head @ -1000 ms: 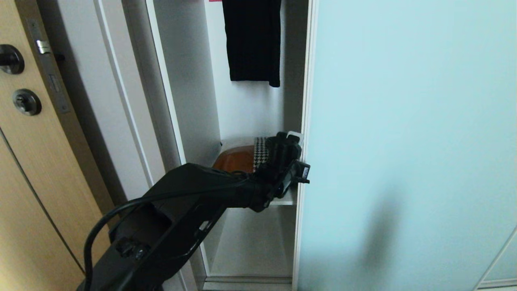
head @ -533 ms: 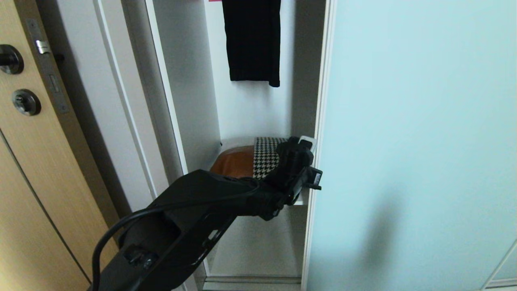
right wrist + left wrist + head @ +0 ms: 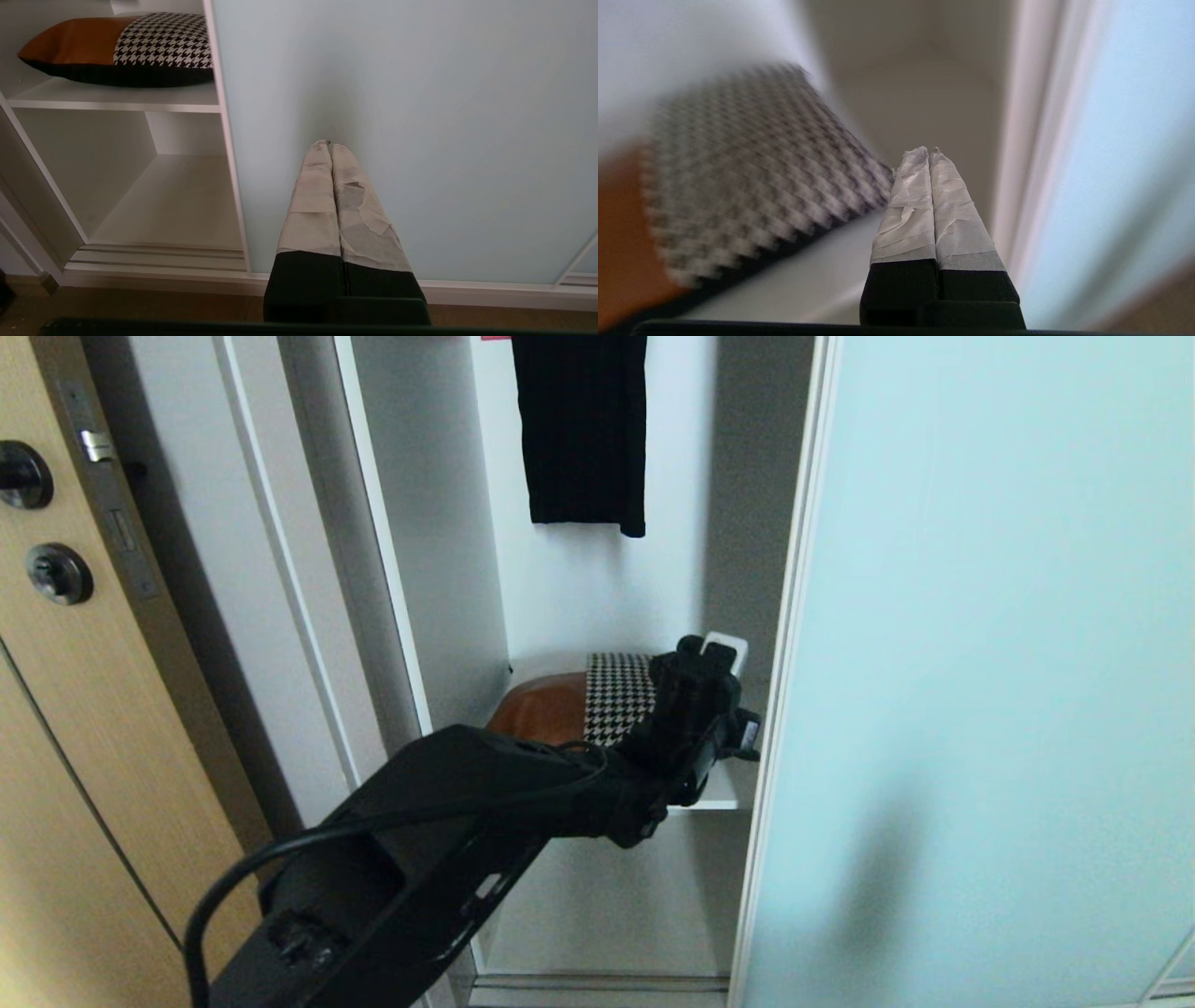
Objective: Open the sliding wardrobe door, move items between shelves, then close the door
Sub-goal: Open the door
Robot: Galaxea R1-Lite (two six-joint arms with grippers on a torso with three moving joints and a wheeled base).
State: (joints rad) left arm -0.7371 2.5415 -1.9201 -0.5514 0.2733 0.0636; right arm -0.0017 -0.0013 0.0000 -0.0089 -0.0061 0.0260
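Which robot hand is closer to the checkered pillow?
Left. The left gripper reaches into the wardrobe right beside the pillow; the right gripper hangs higher, facing the sliding door.

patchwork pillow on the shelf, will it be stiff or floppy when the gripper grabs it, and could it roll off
The patchwork pillow looks plump and soft, so it would probably sag and dent under a pinch. It lies flat on the shelf, so rolling seems unlikely. The smooth tan panel may be slippery against the shut left gripper.
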